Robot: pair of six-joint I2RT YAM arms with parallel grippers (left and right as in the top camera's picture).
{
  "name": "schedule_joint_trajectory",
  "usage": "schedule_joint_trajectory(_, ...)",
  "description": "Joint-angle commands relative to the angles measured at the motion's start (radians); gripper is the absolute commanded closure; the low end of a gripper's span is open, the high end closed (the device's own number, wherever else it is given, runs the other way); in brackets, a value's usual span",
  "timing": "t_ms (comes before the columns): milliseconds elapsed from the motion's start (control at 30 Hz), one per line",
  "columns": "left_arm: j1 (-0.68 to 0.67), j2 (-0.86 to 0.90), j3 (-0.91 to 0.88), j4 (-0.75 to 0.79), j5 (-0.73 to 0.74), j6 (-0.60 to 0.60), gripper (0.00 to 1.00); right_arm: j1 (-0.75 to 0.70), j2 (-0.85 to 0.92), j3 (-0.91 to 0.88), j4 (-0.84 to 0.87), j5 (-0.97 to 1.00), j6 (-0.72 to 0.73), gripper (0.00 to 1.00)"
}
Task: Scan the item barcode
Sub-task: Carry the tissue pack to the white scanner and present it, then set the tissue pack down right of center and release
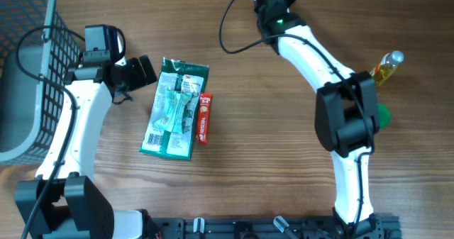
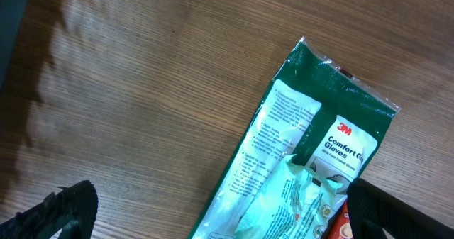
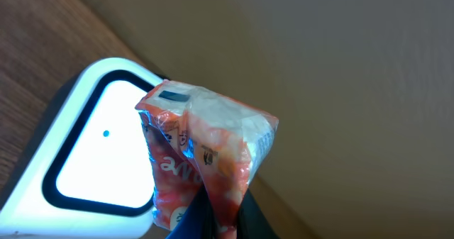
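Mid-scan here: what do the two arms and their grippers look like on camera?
Both arms are white tubular links with bulky black joint housings. The left arm carries a looped black cable and ends in the black left gripper. The right arm has a green light near its wrist and a thin black cable curving away.

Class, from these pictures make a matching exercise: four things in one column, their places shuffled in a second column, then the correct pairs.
Things
1 glove pack
2 red bar
3 orange packet
4 basket

Places
A held in the right gripper, at the scanner
B left end of the table
C flat mid-table, near the left gripper
D alongside the glove pack

Pairs: 1-C, 2-D, 3-A, 4-B
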Motion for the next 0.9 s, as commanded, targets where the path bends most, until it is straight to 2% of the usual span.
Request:
schedule_joint_trajectory(0, 0.003, -0.005, 0.007, 0.003, 0.008, -0.005, 0.00, 0.016, 0.067, 0.004, 0.059, 0.059, -0.150, 0.96)
schedule_joint_trajectory(233, 0.003, -0.005, 0.007, 0.003, 0.008, -0.005, 0.00, 0.016, 0.077, 0.004, 0.133, 0.089, -0.123, 0.96)
schedule_joint_trajectory(300, 0.003, -0.005, 0.007, 0.003, 0.008, -0.005, 0.00, 0.018, 0.009, 0.004, 0.122, 0.112, -0.046, 0.96)
schedule_joint_trajectory(400, 0.003, -0.005, 0.007, 0.003, 0.008, -0.005, 0.00, 0.018, -0.121, 0.004, 0.013, 0.089, 0.068, 0.96)
schedule_joint_trajectory(433, 0.003, -0.005, 0.007, 0.003, 0.008, -0.005, 0.00, 0.018, -0.171, 0.004, -0.048, 0.067, 0.113, 0.96)
schedule_joint_trajectory(467, 0.003, -0.005, 0.007, 0.003, 0.008, -0.005, 0.00, 0.016, -0.272, 0.004, -0.199, 0.030, 0.236, 0.96)
schedule_joint_trajectory(533, 0.003, -0.005, 0.007, 0.003, 0.008, -0.005, 0.00, 0.007, -0.371, 0.004, -0.400, -0.068, 0.391, 0.96)
schedule_joint_trajectory(633, 0.003, -0.005, 0.007, 0.003, 0.008, -0.005, 0.00, -0.071, -0.510, 0.004, -0.816, -0.451, 0.711, 0.96)
schedule_joint_trajectory(700, 0.003, -0.005, 0.007, 0.003, 0.008, -0.005, 0.00, -0.137, -0.518, 0.003, -1.029, -0.610, 0.838, 0.96)
schedule_joint_trajectory(767, 0.003, -0.005, 0.007, 0.003, 0.008, -0.005, 0.00, -0.194, -0.507, -0.034, -1.141, -0.657, 0.928, 0.96)
schedule_joint_trajectory(867, 0.003, -0.005, 0.007, 0.003, 0.008, -0.005, 0.00, -0.255, -0.507, -0.208, -1.106, -0.657, 0.962, 0.95)
